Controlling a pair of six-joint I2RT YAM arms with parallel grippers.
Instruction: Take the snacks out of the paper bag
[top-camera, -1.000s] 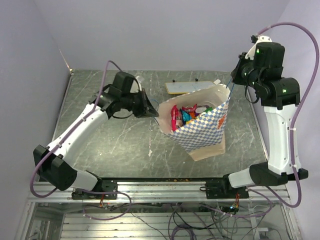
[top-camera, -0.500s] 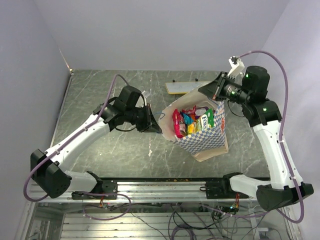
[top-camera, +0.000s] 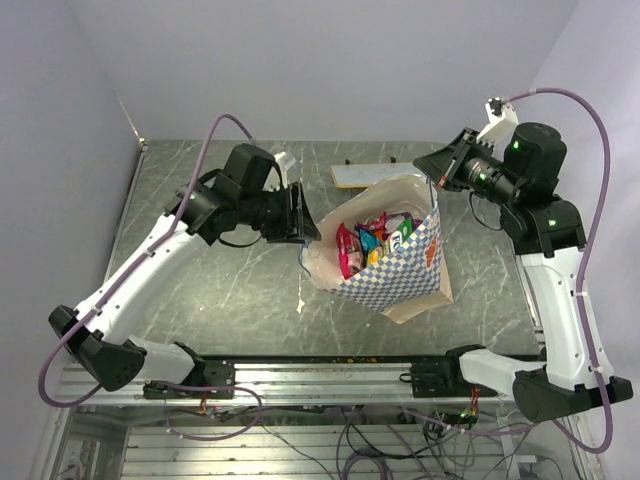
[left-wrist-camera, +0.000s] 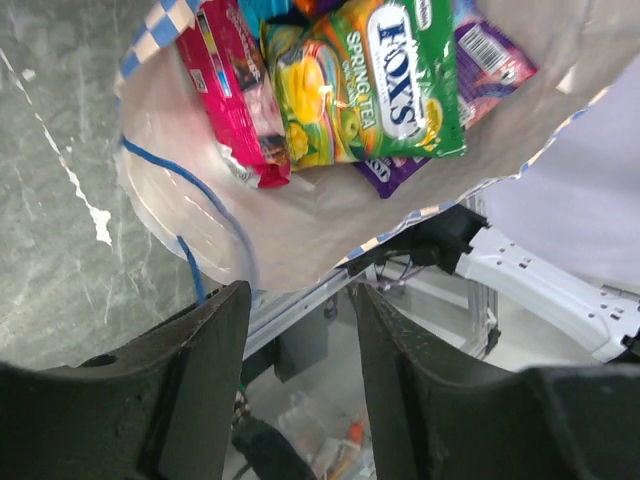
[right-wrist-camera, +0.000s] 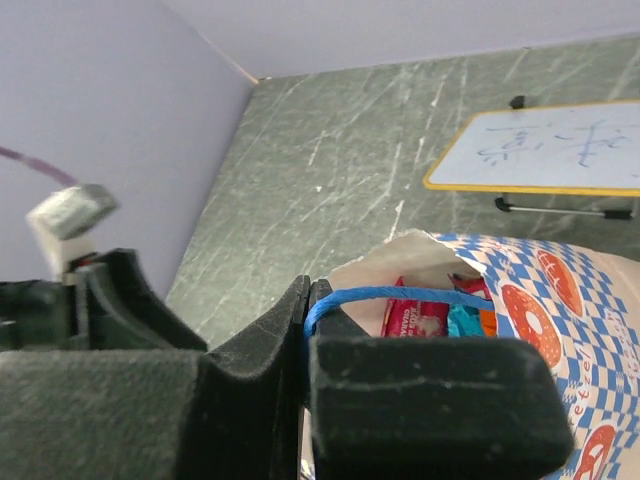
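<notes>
- The large blue-and-white checkered paper bag (top-camera: 400, 270) sits on the grey-green marbled tabletop (top-camera: 220, 290). Its tan base is toward the near side and its cream-lined mouth is tipped up and toward the left arm.
- The snacks (top-camera: 372, 238), small glossy foil packets, all lie inside the bag, bunched just below its mouth.
- In the left wrist view, a green-yellow packet (left-wrist-camera: 370, 80) lies on top of the pile. A red-pink packet (left-wrist-camera: 232, 90) is beside it against the bag wall, and a purple packet (left-wrist-camera: 487, 60) is on its other side.
- The left gripper (top-camera: 306, 218) hangs just outside the bag's rim on the left arm's side, pointing into the mouth. Its two black fingers (left-wrist-camera: 190, 380) stand apart with nothing between them.
- A loose thin blue cord handle (left-wrist-camera: 215, 225) loops out from the rim of the bag near that gripper and is not pinched.
- The right gripper (top-camera: 432, 172) is at the bag's far rim, above the mouth. Its fingers are pressed together on the bag's other blue cord handle (right-wrist-camera: 390, 294), which runs taut from them across the top of the opening.
- A flat cream board with a yellow edge on black feet (top-camera: 368, 176) lies on the tabletop just behind the bag.
</notes>
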